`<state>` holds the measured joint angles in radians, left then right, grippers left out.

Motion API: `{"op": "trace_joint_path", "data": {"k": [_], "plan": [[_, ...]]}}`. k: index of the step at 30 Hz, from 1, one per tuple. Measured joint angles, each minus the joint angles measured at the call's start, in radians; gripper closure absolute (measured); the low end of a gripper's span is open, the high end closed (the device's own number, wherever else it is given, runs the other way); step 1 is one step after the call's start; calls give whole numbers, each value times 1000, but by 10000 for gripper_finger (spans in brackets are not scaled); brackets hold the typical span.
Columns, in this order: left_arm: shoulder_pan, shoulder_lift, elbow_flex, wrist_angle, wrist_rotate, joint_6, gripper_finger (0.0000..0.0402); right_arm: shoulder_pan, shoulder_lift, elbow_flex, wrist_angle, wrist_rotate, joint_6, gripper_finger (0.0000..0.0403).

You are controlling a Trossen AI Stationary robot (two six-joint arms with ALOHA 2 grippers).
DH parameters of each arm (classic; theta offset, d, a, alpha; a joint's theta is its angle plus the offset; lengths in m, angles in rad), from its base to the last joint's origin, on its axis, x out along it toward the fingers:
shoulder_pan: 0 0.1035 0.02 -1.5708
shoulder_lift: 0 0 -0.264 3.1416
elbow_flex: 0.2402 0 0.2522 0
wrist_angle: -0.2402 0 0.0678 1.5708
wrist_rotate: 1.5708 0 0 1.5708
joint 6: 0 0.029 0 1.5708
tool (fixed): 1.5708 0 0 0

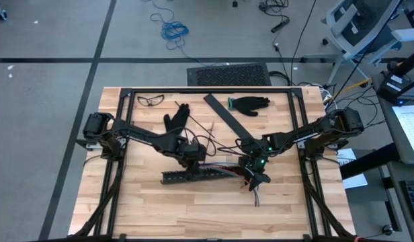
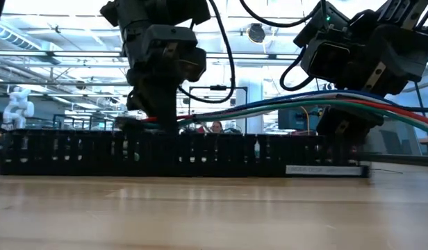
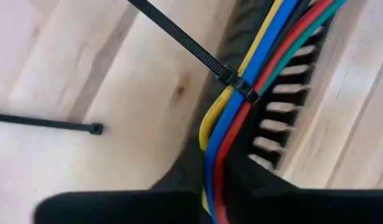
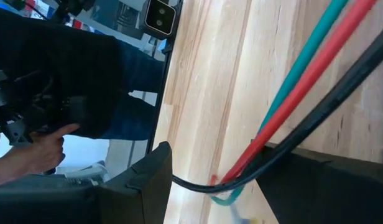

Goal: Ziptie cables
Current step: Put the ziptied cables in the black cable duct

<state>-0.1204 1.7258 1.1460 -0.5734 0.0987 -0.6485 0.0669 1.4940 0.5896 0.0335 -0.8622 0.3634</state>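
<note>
While the bundle of thin yellow, blue, red and green cables lay along the black slotted plastic strip near the middle of the pale wooden table, the left gripper stood over the strip with its jaws together around those cables, just beside a black ziptie cinched across them. At the strip's other end, the right gripper held its fingers apart, the cables' loose ends passing between them.
</note>
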Motion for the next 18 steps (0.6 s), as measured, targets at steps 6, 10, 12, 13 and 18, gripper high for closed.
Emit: {"op": "trace_joint_path", "data": {"k": [6,10,12,13,18], "plan": [[0,0,49,-28,-2,1,367,0,0,0,0,0,1,197],[0,0,54,-74,-2,2,381,0,0,0,0,1,1,197],[-5,-3,54,-140,-2,13,384,0,0,0,0,-1,1,197],[-6,-4,54,-177,-2,27,384,0,0,0,0,-1,2,197],[-9,-4,54,-329,-2,56,384,0,0,0,-2,-4,2,197]]}}
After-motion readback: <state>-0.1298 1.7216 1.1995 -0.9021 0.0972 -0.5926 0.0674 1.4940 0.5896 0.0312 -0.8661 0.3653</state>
